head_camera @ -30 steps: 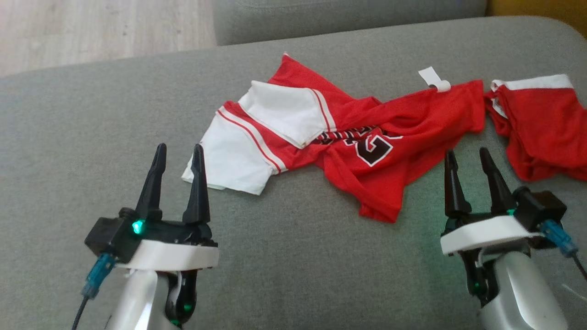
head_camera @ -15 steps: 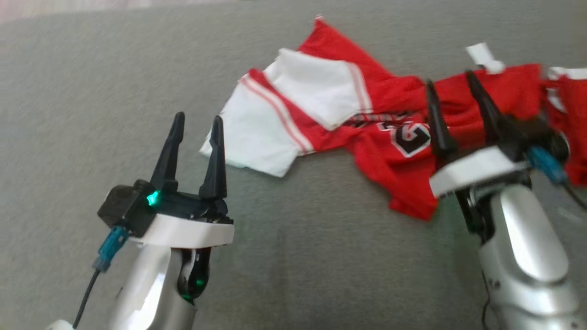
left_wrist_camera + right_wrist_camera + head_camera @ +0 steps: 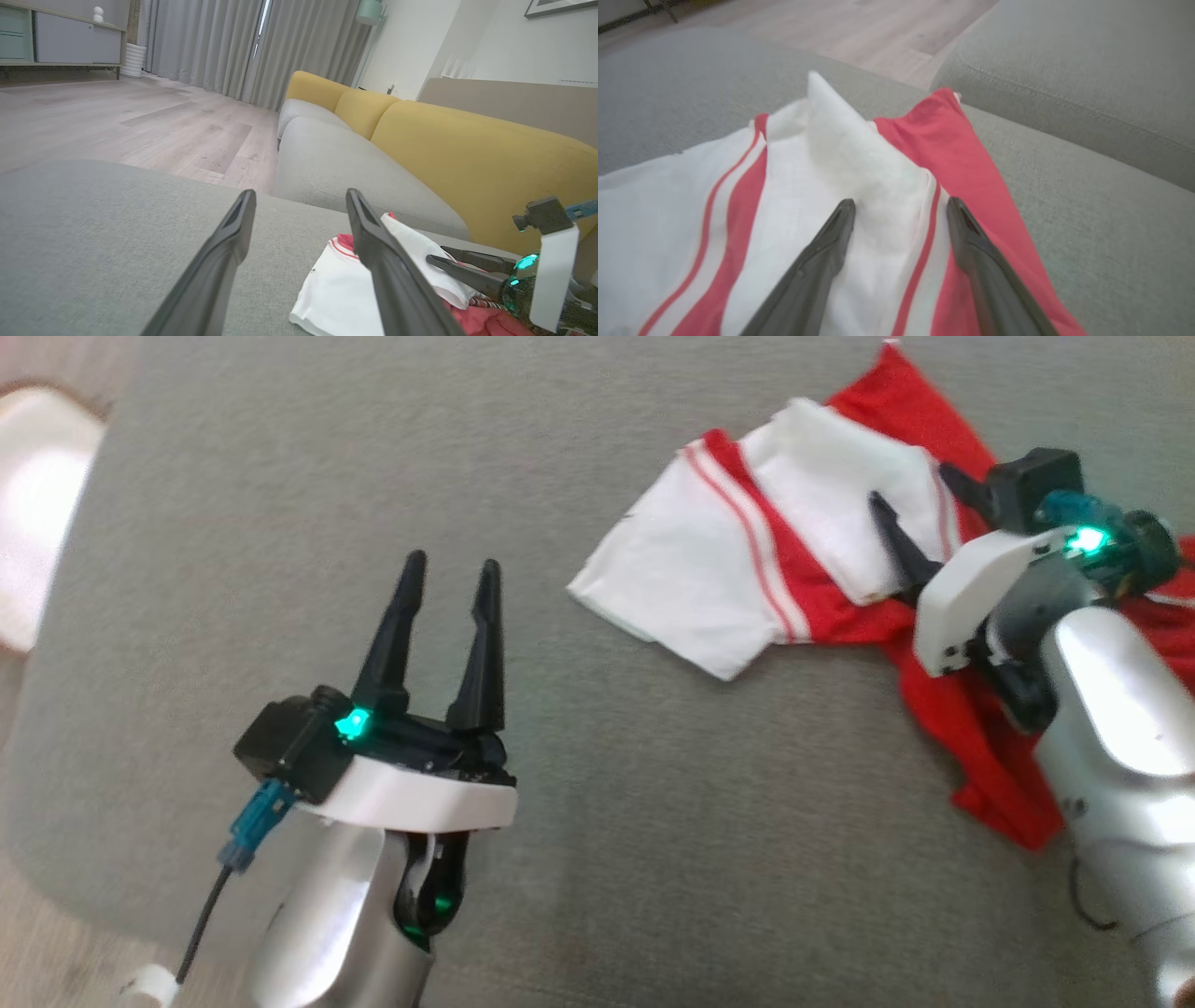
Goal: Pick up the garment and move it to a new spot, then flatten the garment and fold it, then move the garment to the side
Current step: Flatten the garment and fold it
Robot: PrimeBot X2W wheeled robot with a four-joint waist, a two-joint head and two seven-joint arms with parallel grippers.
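The garment (image 3: 719, 607), light, limp and likely slippery, lies crumpled on the cushion (image 3: 280, 523) beneath the spread fingers of the right gripper (image 3: 900, 201), well right of the left gripper (image 3: 453, 560), whose fingers are also spread. The raised white fold (image 3: 840, 140) between the right fingertips looks easiest to pinch.

1. Past the right gripper (image 3: 907, 483), the garment (image 3: 747, 579) runs off the picture's right edge, and the wrist and forearm cover its red middle.
2. It cannot be told whether that gripper's fingertips touch the cloth.
3. Far off the left gripper's (image 3: 453, 560) outer side, a pale rounded shape (image 3: 33, 504) is blurred and cut by the edge.
4. Just ahead of the right fingers, the raised white fold (image 3: 850, 154) is blurred.
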